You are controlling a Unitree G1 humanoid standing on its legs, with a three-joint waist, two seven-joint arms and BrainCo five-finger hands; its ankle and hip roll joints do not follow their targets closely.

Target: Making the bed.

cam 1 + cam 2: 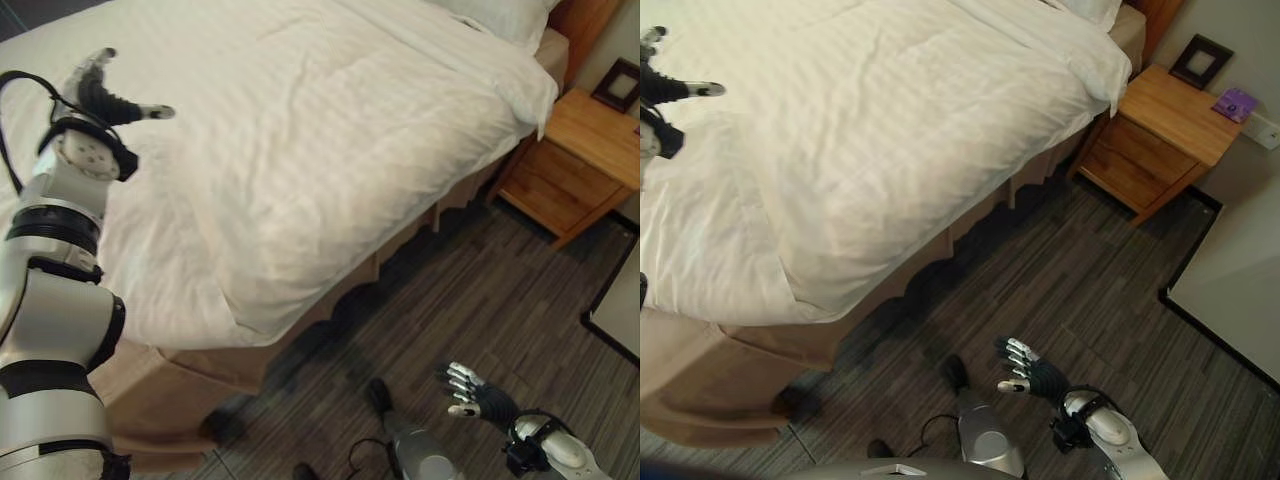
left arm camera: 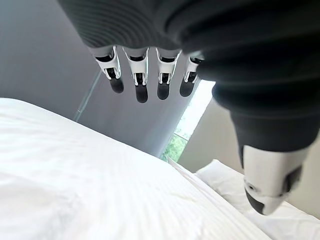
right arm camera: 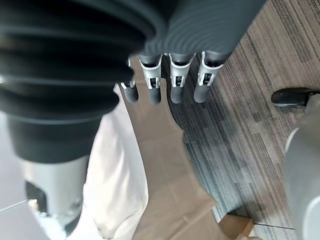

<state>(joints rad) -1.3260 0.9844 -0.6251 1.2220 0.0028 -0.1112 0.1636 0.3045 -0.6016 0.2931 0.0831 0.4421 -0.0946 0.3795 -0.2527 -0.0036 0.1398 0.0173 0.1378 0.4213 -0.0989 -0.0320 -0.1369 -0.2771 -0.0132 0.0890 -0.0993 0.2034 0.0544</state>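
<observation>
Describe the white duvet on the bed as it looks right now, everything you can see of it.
The white duvet looks like soft cotton with faint woven stripes. It lies spread over the whole bed, mostly flat, with shallow creases and a slight ridge toward the middle. Its near edge drapes over the side, above the tan bed skirt, hanging lower at the corner by the wooden nightstand. A white pillow lies at the head. The left hand hovers open above it, apparently not touching.
</observation>
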